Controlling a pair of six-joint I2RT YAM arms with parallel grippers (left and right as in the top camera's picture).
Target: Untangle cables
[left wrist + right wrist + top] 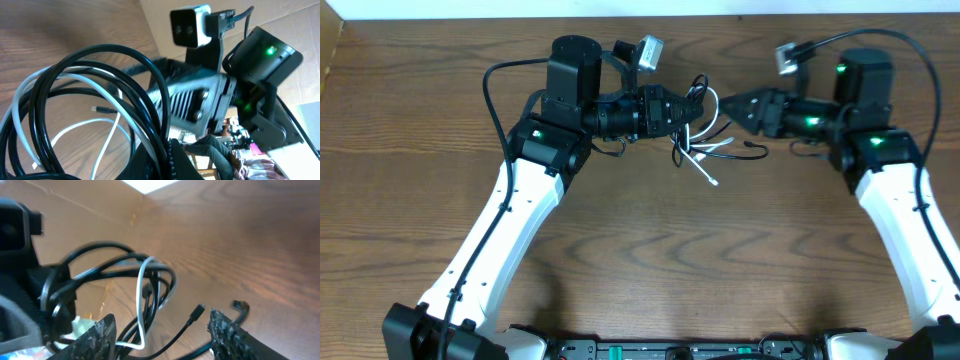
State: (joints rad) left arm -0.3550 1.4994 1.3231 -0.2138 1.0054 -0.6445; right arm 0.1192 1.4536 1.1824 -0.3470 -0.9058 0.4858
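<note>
Looped black cable (95, 100) and white cable (30, 95) hang bunched in the left tool (682, 112), clamped and raised over the wooden surface (640, 250). Right tool (738, 108) sits just beside the bundle, its fingers (95, 335) spread wide, holding nothing

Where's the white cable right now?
In the overhead view the white cable sits mid-table toward the far edge, looped with the black cable between the left end effector and right end effector.

We see even, bright overhead light, soft shadows under the arms, motion-blurred cables (115, 275) in our right wrist view, glare top centre.
</note>
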